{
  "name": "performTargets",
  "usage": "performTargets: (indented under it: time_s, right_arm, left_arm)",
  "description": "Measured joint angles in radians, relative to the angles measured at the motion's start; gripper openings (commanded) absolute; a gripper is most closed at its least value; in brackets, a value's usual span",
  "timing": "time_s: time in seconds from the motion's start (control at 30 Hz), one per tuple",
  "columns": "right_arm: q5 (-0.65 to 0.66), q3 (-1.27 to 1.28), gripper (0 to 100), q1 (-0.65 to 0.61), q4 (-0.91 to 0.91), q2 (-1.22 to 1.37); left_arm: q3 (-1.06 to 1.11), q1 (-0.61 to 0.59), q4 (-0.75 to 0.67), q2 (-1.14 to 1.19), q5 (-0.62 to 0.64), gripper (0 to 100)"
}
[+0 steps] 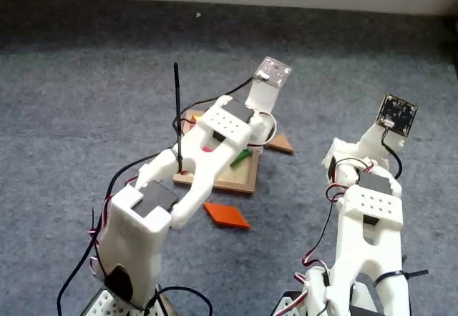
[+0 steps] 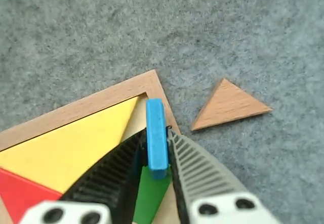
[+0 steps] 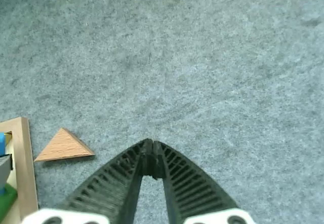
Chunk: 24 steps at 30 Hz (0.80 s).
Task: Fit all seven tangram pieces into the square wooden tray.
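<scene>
- Orange piece (image 1: 226,215): it lies flat on the worktop (image 1: 71,116) just outside the tray's near rim, on the side of the arms' bases, and apart from both grippers.
- Left gripper (image 2: 156,138): the jaws are narrow and clamped on the blue piece (image 2: 155,115), which stands on edge between them. Its long axis runs straight out from the wrist toward the tray's corner.
- Square wooden tray (image 2: 152,79): the yellow piece (image 2: 76,148) and red piece (image 2: 20,193) lie flat inside, and the green piece (image 2: 149,193) sits under the jaws. A pale bare sliver shows between the yellow piece and the corner rim, and the blue piece hangs right over it, beside the rim's inner edge. The placement probably turns on laying the piece flat into that corner gap.
- Wooden triangle (image 2: 228,105): it rests on the worktop just beyond the corner, outside the tray and near the rim.
- Right gripper (image 3: 152,158): the jaws are closed on nothing above bare worktop, with the triangle off to one side. The left arm looks nearer to it, but it is occupied.
</scene>
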Motion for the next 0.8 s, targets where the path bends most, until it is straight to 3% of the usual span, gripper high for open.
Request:
performTargets:
  time_s: [0.3,0.8]
  right_arm:
    - [0.000,0.000,1.3,0.000,0.000,0.000]
    - [0.000,0.000,1.3,0.000,0.000,0.000]
  left_arm:
    - [-0.009,0.000,0.000,0.008,0.000,17]
    - [-0.009,-0.101,0.008,0.008,0.000,17]
